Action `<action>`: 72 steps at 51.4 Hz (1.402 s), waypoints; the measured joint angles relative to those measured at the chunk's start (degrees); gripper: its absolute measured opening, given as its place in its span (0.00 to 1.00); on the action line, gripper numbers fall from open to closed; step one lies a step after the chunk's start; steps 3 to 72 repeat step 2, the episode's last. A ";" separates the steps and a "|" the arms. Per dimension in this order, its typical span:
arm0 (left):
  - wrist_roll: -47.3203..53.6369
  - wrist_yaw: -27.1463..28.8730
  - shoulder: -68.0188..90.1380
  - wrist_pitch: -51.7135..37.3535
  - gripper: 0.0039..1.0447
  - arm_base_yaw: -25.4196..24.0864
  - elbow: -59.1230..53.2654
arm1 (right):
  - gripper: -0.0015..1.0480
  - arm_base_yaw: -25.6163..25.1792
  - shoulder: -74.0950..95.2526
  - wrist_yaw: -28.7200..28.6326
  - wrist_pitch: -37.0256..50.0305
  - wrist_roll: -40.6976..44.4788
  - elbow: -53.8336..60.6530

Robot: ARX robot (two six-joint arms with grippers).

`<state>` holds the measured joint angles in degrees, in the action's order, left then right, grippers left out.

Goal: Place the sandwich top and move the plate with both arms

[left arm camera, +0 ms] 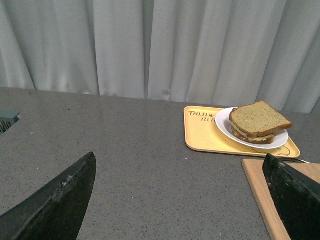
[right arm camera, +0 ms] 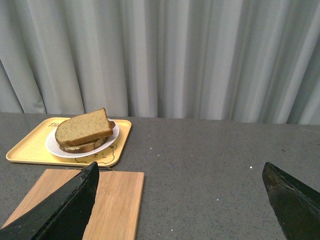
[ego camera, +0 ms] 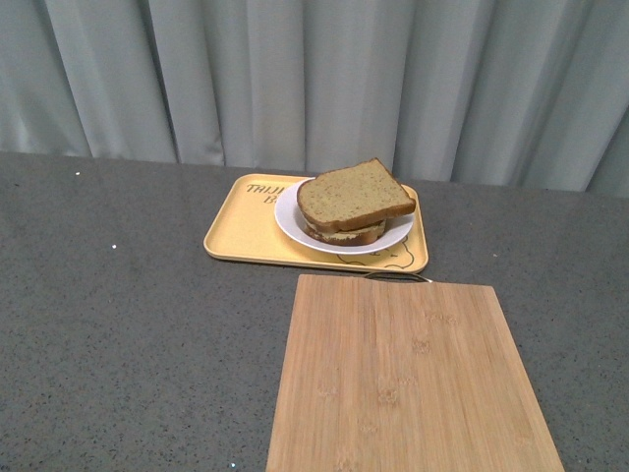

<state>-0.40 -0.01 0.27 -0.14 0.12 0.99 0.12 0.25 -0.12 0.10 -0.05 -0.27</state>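
Note:
The sandwich top [ego camera: 354,195], a large tan speckled bread slice with a dark crust, lies on the stacked smaller slices on the round white plate [ego camera: 291,222]. The plate sits on the yellow tray. Neither arm shows in the front view. The left gripper [left arm camera: 180,200] is open and empty above the bare grey table, well short of the sandwich top [left arm camera: 259,119] and the plate [left arm camera: 223,123]. The right gripper [right arm camera: 180,200] is open and empty over the table, far from the sandwich top [right arm camera: 83,128] and the plate [right arm camera: 51,146].
The yellow tray [ego camera: 244,228] lies at the back of the grey table. A bamboo cutting board [ego camera: 408,379] lies just in front of it, reaching the near edge. Grey curtains hang behind. A grey-green object [left arm camera: 7,120] shows at the table's far left.

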 joint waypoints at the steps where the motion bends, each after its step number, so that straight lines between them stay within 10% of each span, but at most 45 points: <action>1: 0.00 0.00 0.00 0.00 0.94 0.00 0.02 | 0.91 0.00 0.00 0.00 0.00 0.00 0.00; 72: 0.00 0.00 0.00 0.00 0.94 0.00 0.00 | 0.91 0.00 0.00 0.00 0.00 0.00 0.00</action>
